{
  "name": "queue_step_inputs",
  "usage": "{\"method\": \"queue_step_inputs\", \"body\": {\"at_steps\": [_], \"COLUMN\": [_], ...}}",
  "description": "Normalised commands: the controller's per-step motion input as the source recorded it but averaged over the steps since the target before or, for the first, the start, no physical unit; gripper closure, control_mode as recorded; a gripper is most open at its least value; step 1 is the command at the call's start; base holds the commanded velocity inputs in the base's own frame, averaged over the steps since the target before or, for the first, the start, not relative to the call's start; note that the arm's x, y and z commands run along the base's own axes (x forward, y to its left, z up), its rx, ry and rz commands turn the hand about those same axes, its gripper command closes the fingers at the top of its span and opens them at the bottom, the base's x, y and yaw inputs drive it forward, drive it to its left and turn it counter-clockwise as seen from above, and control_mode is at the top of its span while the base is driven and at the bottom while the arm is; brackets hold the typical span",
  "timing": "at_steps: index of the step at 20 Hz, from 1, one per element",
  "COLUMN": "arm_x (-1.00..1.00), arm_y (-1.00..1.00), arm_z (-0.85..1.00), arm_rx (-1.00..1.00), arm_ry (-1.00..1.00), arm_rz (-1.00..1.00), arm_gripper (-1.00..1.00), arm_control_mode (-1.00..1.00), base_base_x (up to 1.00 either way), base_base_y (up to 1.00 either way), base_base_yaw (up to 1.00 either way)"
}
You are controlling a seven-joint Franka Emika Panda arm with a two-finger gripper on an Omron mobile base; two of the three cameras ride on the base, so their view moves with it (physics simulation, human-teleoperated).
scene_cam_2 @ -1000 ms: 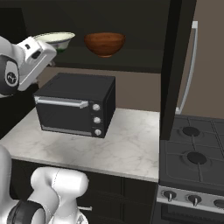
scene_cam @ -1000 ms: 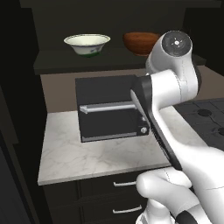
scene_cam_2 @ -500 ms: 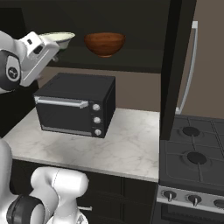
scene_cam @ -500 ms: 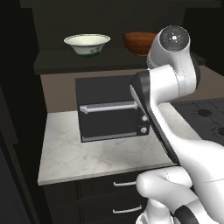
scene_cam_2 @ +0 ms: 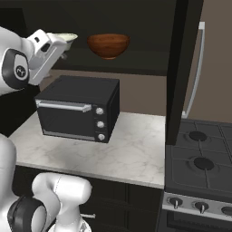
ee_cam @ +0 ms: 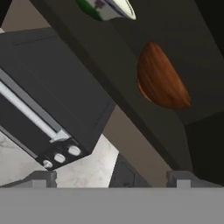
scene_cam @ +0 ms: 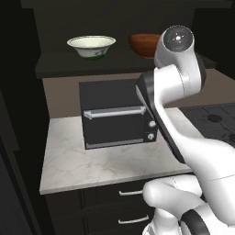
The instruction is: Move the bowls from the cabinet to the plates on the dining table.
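Two bowls stand on the shelf of the open dark cabinet (scene_cam_2: 181, 68). The cream-white bowl (scene_cam: 91, 47) with the green pattern is on the left. The reddish-brown bowl (scene_cam_2: 108, 45) is to its right, partly behind my arm in the left base view. My gripper (ee_cam: 111, 179) is open and holds nothing. It is in front of the shelf, at about its height, apart from both bowls. In the hand view the brown bowl (ee_cam: 162, 81) lies ahead and the cream bowl (ee_cam: 107, 8) is at the top edge. My hand (scene_cam_2: 47, 47) covers part of the cream bowl (scene_cam_2: 68, 38). The dining table and plates are out of view.
A black toaster oven (scene_cam: 117, 114) sits on a small marble counter (scene_cam: 92, 165) directly under the shelf. A dark stove (scene_cam_2: 199, 163) lies to the right. The cabinet door with its long silver handle (scene_cam_2: 195, 68) stands open at the right. Dark drawers (scene_cam: 110, 206) are below the counter.
My arm has shifted slightly, with the hand staying near the cream bowl's end of the shelf. The bowls have not moved and the gripper stays open.
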Motion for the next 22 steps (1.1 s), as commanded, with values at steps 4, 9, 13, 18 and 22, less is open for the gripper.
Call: {"method": "queue_step_inputs", "body": {"at_steps": [4,9,13,18,22], "arm_x": [0.28,0.34,0.26,0.30,0.34], "arm_y": [-0.14,-0.03,-0.01,-0.05,-0.05], "arm_z": [0.00,0.01,0.10,0.08,0.06], "arm_rx": [-0.05,-0.02,0.00,0.00,0.00], "arm_ry": [-0.05,-0.02,0.00,-0.01,0.00], "arm_rz": [-0.02,-0.01,0.00,0.00,0.00], "arm_gripper": [-1.00,-1.00,-1.00,-1.00,-1.00], "arm_control_mode": [-1.00,-1.00,-1.00,-1.00,-1.00], "base_base_x": [0.00,0.00,0.00,0.00,0.00], "base_base_y": [0.00,0.00,0.00,0.00,0.00], "base_base_yaw": [0.00,0.00,0.00,0.00,0.00]}}
